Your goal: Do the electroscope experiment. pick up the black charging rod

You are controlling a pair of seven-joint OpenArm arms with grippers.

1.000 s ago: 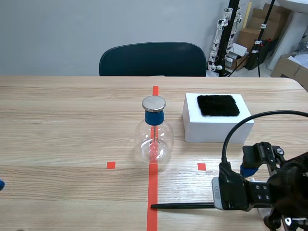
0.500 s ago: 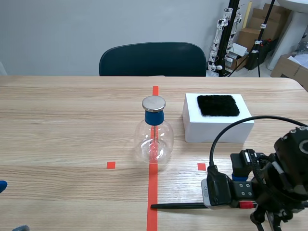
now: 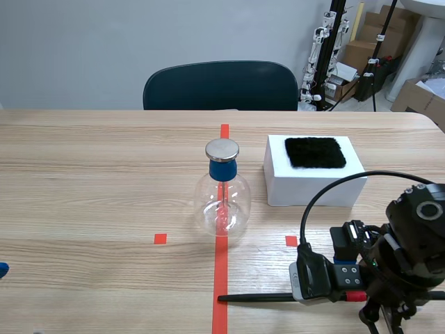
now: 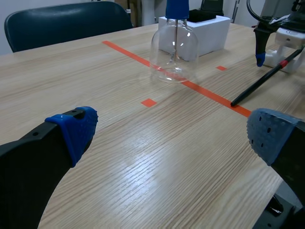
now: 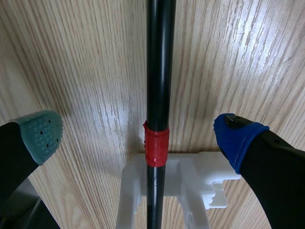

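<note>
Slim black charging rod [image 5: 158,71] with red band, lying on wooden desk [image 5: 71,71], not yet grasped: right gripper [image 5: 138,135] spread wide astride it, closing and lifting outstanding.

Black rod [image 5: 158,71]: tip on the table [image 3: 104,209], bare wood along both its sides. Right gripper [image 5: 138,136]: fingers spread wide astride it. White stand [image 5: 190,186]: cradles the rod beneath the gripper, blocking that stretch. Glass flask [image 3: 222,202] and white box [image 3: 313,184]: farther up the table, apart from the rod.
</note>
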